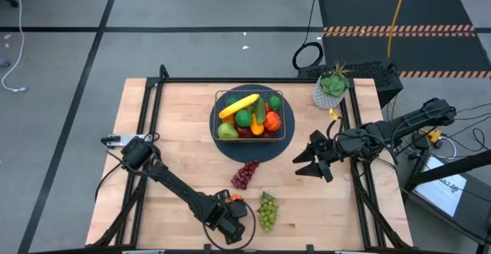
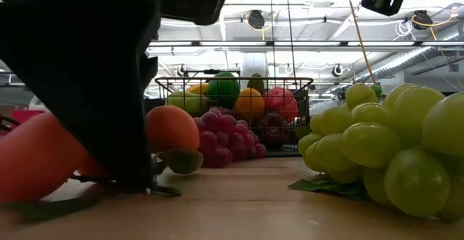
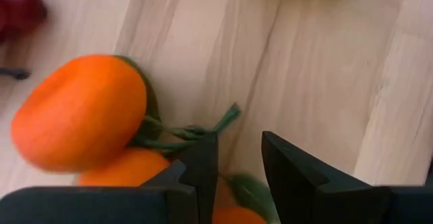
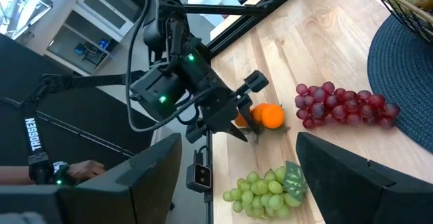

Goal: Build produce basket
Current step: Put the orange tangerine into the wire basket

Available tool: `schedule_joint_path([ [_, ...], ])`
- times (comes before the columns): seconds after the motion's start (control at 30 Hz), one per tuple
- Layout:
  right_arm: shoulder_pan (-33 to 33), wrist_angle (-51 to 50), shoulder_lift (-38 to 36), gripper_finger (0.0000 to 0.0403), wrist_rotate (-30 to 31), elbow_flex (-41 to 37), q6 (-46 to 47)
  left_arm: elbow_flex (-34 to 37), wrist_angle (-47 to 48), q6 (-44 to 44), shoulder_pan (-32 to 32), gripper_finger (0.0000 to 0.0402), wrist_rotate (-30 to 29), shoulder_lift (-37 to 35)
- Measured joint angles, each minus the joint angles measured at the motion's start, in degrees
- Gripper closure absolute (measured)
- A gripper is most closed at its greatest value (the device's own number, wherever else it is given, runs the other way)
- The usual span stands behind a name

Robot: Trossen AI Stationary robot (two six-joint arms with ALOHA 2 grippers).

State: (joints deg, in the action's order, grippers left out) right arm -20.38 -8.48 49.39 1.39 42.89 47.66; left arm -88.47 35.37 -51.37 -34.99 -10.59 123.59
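The wire basket (image 1: 282,110) stands on a round dark mat at the table's far middle, filled with a banana, green and red fruit and other produce. Purple grapes (image 1: 245,174) and green grapes (image 1: 267,210) lie on the wood nearer the front. A bunch of small oranges (image 3: 78,112) with green stems and leaves lies by the front edge. My left gripper (image 3: 240,160) points steeply down into this bunch, fingers a narrow gap apart, bare wood showing between their tips. My right gripper (image 1: 298,166) hovers open, right of the mat. My left gripper comes at the oranges from above, slanting. One fingertip (image 3: 203,149) lies against the green stem (image 3: 177,137) beside the biggest orange. Farther back a leaf (image 3: 254,193) and another orange (image 3: 233,216) show in the gap. Whether the fingers hold any of it, I cannot tell.
A potted green plant (image 1: 331,89) stands at the far right corner. A black frame runs along the table's left, right and far sides. Bare wood lies left of the mat and between the grapes and the right rail.
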Motion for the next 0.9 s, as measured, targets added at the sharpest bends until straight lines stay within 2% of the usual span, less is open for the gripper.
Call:
schedule_joint_path([
  [0.23,0.0,-0.09,0.0,0.0119,0.0,0.0,-0.25,0.18,-2.61,1.53,2.29,0.0284,1.09,-2.71],
  [0.43,0.0,-0.57,0.01,0.0119,0.0,0.0,-0.38,0.13,-1.81,17.96,2.7,0.0284,1.64,-4.31],
  [0.57,0.0,-1.12,0.0,0.0119,0.0,0.0,-0.4,0.13,-0.6,29.66,3.67,0.0283,4.19,-3.81],
  [0.77,0.0,-2.5,0.02,0.0119,0.0,0.0,-0.38,0.13,0.61,42.03,5.97,0.0284,5.45,-3.54],
  [0.9,0.0,-3.94,0.02,0.0119,0.03,0.0,-0.38,0.64,-0.23,45.94,7.86,0.0284,6.54,-3.09],
])
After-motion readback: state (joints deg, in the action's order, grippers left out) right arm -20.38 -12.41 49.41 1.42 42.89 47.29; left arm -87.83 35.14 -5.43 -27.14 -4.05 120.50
